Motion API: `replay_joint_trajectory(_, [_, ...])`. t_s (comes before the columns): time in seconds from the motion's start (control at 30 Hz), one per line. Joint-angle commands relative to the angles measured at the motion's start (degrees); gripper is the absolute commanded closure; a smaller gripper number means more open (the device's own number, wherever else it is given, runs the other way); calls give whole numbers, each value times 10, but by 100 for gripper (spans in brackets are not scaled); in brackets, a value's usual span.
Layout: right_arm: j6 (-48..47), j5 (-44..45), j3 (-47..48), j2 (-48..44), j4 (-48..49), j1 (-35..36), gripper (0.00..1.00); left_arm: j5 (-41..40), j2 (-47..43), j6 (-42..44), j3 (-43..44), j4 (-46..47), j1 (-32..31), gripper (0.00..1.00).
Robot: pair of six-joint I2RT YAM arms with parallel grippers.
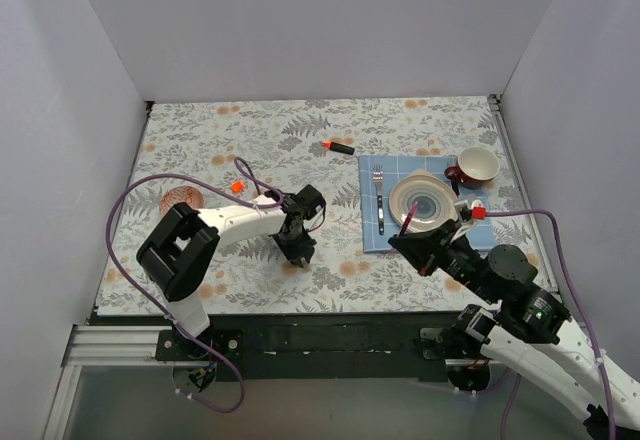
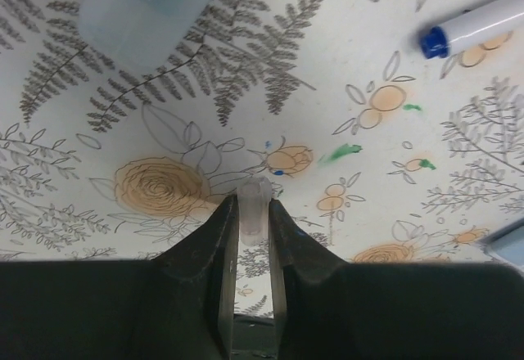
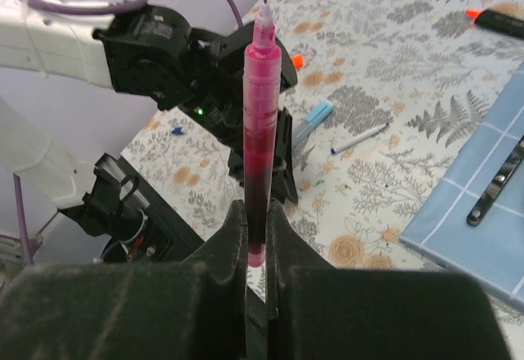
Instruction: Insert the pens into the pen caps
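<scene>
My left gripper (image 2: 252, 217) is shut on a small pale translucent pen cap (image 2: 252, 200), low over the floral tablecloth (image 1: 298, 256). My right gripper (image 3: 255, 217) is shut on the lower end of a thin maroon-red pen (image 3: 260, 106), whose tip points up. In the top view that pen (image 1: 410, 218) slants by the plate. A light-blue marker (image 3: 315, 119) and a thin white pen (image 3: 360, 139) lie just beyond the left gripper. An orange cap (image 1: 237, 186) lies farther left. A black marker with an orange-red end (image 1: 340, 147) lies at the middle back.
A blue placemat (image 1: 372, 235) on the right carries a silver fork (image 1: 379, 200) and a plate (image 1: 425, 203), with a dark red cup behind. White walls close in the table on three sides.
</scene>
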Motion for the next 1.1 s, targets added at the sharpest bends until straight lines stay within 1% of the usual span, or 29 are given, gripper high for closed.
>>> replay_joint_trajectory(0.0, [25, -54, -47, 27, 57, -1, 99, -44, -43, -260, -2, 56, -5, 100])
replay_joint_trajectory(0.03, [33, -56, -55, 33, 65, -1, 99, -65, -50, -252, 0, 58, -6, 100])
replay_joint_trajectory(0.07, [35, -91, -63, 46, 82, -1, 99, -75, -69, -223, 1, 73, -9, 100])
replay_joint_trajectory(0.13, [42, -116, -91, 58, 106, -2, 99, -103, -90, -179, 1, 100, -11, 100])
replay_joint_trajectory(0.17, [45, -143, -102, 68, 118, -1, 99, -111, -103, -146, 1, 121, -13, 100])
replay_joint_trajectory(0.2, [48, -158, -110, 73, 145, -1, 99, -121, -127, -125, -1, 132, -14, 100])
replay_joint_trajectory(0.23, [55, -170, -126, 77, 165, -1, 99, -126, -141, -101, -7, 148, -15, 100])
replay_joint_trajectory(0.27, [58, -180, -132, 84, 177, -2, 99, -128, -154, -77, -13, 186, -16, 100])
replay_joint_trajectory(0.3, [62, -180, -138, 86, 199, -2, 99, -127, -180, -27, -19, 204, -16, 100])
replay_joint_trajectory(0.33, [66, -179, -150, 90, 211, -1, 99, -126, -193, -7, -34, 223, -16, 100])
replay_joint_trajectory(0.37, [72, -177, -155, 103, 226, -2, 99, -114, -205, 13, -45, 264, -16, 100])
replay_joint_trajectory(0.43, [75, -177, -161, 121, 257, -2, 99, -96, -243, 58, -69, 309, -16, 100])
replay_joint_trajectory(0.47, [76, -181, -163, 145, 267, -2, 99, -85, -256, 74, -88, 355, -16, 100])
replay_joint_trajectory(0.53, [72, -182, -162, 171, 292, -2, 99, -51, -282, 110, -107, 391, -17, 100])
replay_joint_trajectory(0.57, [62, -179, -148, 198, 290, -1, 99, -42, -291, 119, -122, 421, -16, 100])
replay_joint_trajectory(0.67, [48, -167, -119, 241, 281, -2, 99, -6, -321, 149, -148, 471, -17, 100])
replay_joint_trajectory(0.77, [56, -167, -101, 280, 287, -1, 99, 34, -343, 182, -165, 523, -17, 100])
replay_joint_trajectory(0.8, [64, -167, -98, 288, 290, -2, 99, 38, -346, 193, -177, 535, -17, 100])
replay_joint_trajectory(0.83, [69, -171, -101, 294, 298, -1, 99, 74, -350, 204, -182, 547, -17, 100])
replay_joint_trajectory(0.93, [89, -186, -119, 320, 348, -2, 99, 86, -361, 214, -201, 566, -17, 100])
replay_joint_trajectory(1.07, [93, -196, -118, 340, 370, -2, 99, 103, -370, 214, -217, 582, -17, 100])
